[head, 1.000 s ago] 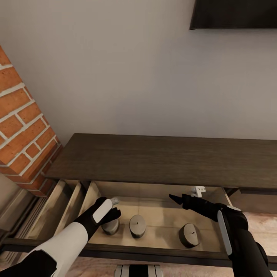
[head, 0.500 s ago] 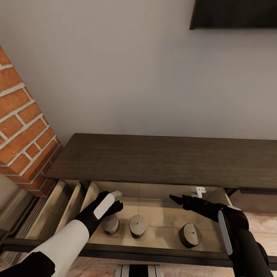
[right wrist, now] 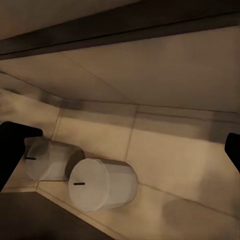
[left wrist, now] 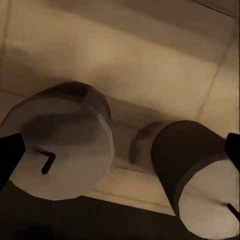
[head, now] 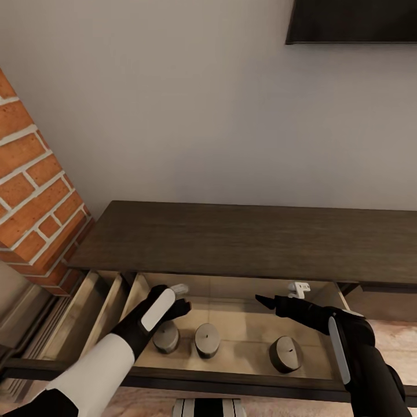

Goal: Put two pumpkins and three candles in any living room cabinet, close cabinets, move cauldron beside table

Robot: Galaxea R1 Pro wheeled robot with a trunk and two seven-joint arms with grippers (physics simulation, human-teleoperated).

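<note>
The dark brown cabinet (head: 249,237) has a drawer (head: 243,310) pulled open with a pale beige inside. Three beige-grey candles stand in it: left candle (head: 167,337), middle candle (head: 207,340), right candle (head: 285,354). My left gripper (head: 182,297) hovers open just above and behind the left candle, holding nothing. In the left wrist view two candles (left wrist: 60,140) (left wrist: 200,175) lie between its spread fingertips (left wrist: 10,155). My right gripper (head: 278,294) is open over the drawer's back right, apart from the candles (right wrist: 102,184). Pumpkins, cauldron and table are out of view.
A red brick fireplace (head: 35,191) rises at the left. More open drawer compartments (head: 98,301) lie beside it. A dark screen (head: 353,20) hangs on the grey wall above the cabinet. The drawer's dark front rail (head: 231,385) runs along the near edge.
My left gripper has lifted up and back off the left candle, which stays standing in the drawer. The right arm has hardly moved.
</note>
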